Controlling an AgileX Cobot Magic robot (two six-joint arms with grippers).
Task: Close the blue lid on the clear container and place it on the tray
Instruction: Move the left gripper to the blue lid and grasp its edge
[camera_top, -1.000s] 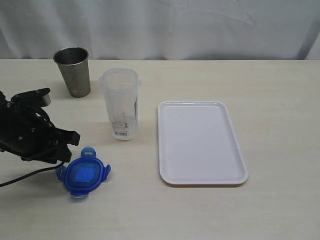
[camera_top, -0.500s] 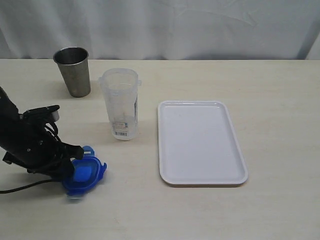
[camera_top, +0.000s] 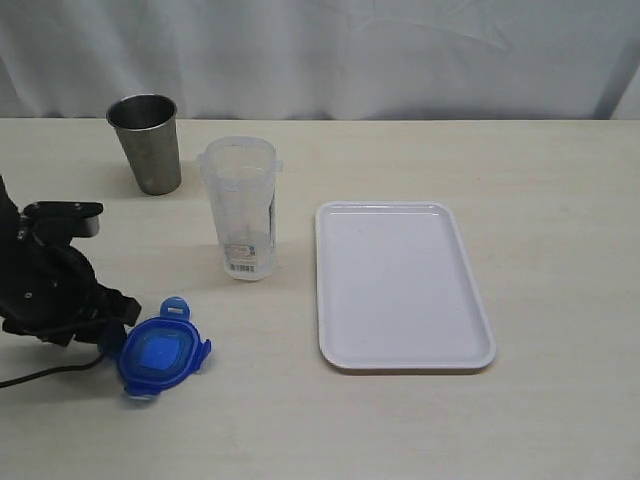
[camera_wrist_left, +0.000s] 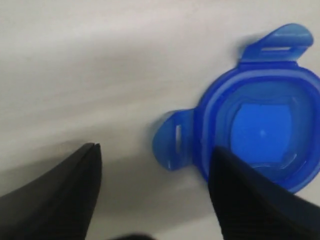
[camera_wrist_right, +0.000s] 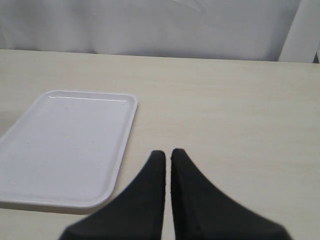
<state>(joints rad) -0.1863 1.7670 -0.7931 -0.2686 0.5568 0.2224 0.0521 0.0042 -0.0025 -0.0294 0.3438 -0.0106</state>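
The blue lid lies flat on the table at the front left, its inner side facing up; no sticker shows. My left gripper stands open just left of it. In the left wrist view the blue lid sits beside one finger, and one flap reaches into the gap of my left gripper. The clear container stands upright and uncovered behind the lid. To its right lies the white tray, with nothing on it. My right gripper is shut on nothing, above bare table beside the tray; the exterior view does not show it.
A grey metal cup stands at the back left, behind my left arm. A black cable trails from the left arm along the table's front. A white curtain closes off the far edge.
The left gripper came down onto the lid and tipped it half a second ago, then drew back left. The lid now lies flat, slightly left of and turned from where it was.
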